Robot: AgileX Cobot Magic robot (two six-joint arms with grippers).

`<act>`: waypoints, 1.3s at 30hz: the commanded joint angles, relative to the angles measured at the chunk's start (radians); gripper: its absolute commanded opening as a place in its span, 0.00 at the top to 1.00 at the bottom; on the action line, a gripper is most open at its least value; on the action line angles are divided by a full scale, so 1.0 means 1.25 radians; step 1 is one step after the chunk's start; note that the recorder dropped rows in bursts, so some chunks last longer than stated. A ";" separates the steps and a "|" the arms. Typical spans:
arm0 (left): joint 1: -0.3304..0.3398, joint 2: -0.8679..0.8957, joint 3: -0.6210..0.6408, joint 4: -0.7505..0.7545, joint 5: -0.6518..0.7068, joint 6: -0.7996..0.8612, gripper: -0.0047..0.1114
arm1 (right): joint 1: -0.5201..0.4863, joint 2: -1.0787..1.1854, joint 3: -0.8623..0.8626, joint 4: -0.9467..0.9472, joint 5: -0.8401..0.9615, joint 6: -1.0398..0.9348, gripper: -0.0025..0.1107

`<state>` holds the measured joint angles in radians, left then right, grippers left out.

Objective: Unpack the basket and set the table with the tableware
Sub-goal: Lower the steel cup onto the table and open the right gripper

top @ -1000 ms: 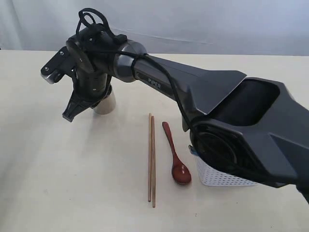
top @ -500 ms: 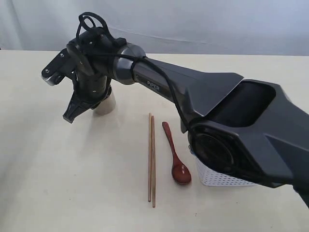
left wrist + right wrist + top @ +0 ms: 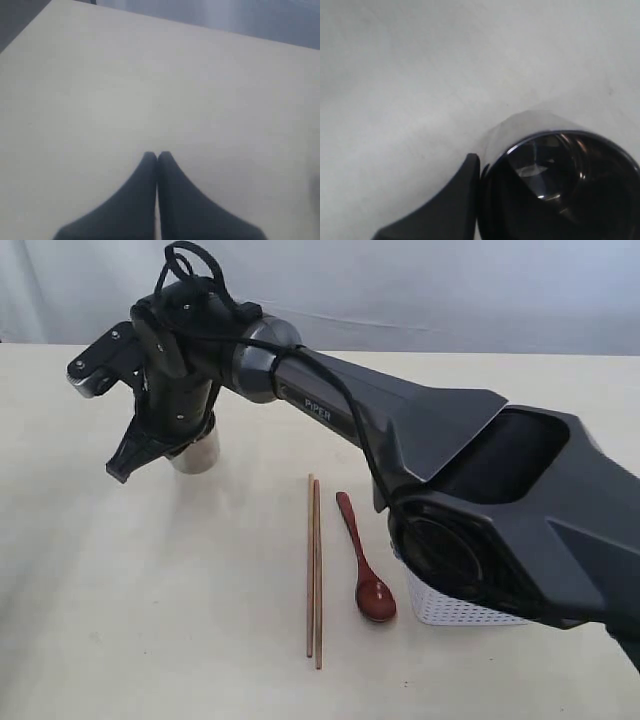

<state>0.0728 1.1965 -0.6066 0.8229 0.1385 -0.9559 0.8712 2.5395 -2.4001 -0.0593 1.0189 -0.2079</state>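
Across table (image 3: 150, 590), right arm (image 3: 400, 420) outstretched, tool (image 3: 481, 175) gripping cup (image 3: 197, 453).

The right arm's fingers (image 3: 135, 450) grip the steel cup (image 3: 197, 453), left of the chopsticks (image 3: 314, 570), spoon (image 3: 364, 565) and basket (image 3: 450, 610).

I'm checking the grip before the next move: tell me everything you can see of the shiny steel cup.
The shiny steel cup is round and open-topped, of polished metal with a mirror-like outer wall and a dark, reflective inside. It stands upright, mouth up, over the left part of the cream tabletop in the exterior view, half hidden behind the arm. The right claw pinches its rim, one finger outside the wall and the other inside. Whether its base touches the tabletop cannot be told.
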 commanded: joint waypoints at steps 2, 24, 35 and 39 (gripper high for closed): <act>0.004 -0.007 0.004 -0.007 -0.006 -0.007 0.96 | -0.001 0.005 -0.006 0.009 0.078 -0.007 0.98; 0.004 -0.007 0.006 -0.007 -0.006 -0.013 0.96 | -0.008 0.005 -0.006 0.102 0.060 -0.055 0.39; 0.004 -0.007 0.006 -0.007 -0.006 -0.013 0.96 | -0.008 -0.026 -0.112 0.102 0.140 -0.055 0.39; 0.004 -0.007 0.006 -0.007 -0.006 -0.013 0.96 | -0.010 -0.062 -0.163 0.059 0.162 -0.027 0.39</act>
<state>0.0728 1.1965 -0.6066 0.8229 0.1364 -0.9666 0.8693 2.5110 -2.5664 0.0533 1.1984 -0.2674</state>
